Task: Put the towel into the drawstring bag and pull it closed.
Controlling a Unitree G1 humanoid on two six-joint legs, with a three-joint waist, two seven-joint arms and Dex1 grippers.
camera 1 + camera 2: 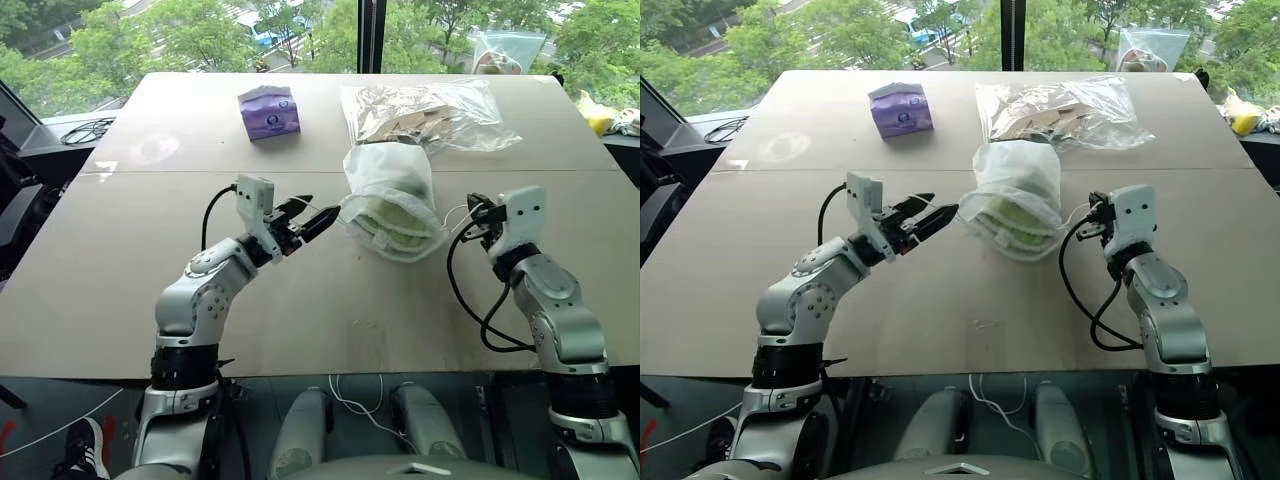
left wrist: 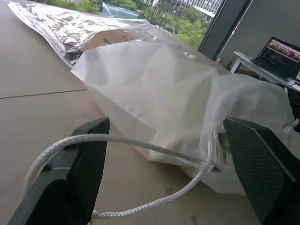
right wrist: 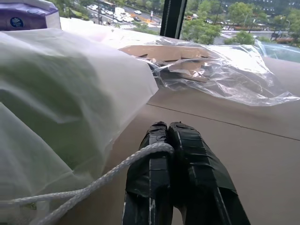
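Observation:
The drawstring bag [image 1: 388, 180], translucent white, lies on its side mid-table with its gathered mouth toward me. The pale green towel [image 1: 392, 216] shows through the fabric inside it. My left gripper [image 1: 322, 208] hovers just left of the bag's mouth, open, its fingers [image 2: 82, 164] spread wide. A loop of white cord [image 2: 140, 146] runs across the gap between them. My right gripper [image 3: 168, 126] stands to the right of the bag, shut on the other cord end [image 3: 101, 180], which leads back to the bag.
A purple tissue pack [image 1: 268, 110] sits at the back left of the table [image 1: 130, 300]. A clear plastic bag with tan contents [image 1: 430, 112] lies right behind the drawstring bag. Another clear bag [image 1: 505, 50] rests at the far edge.

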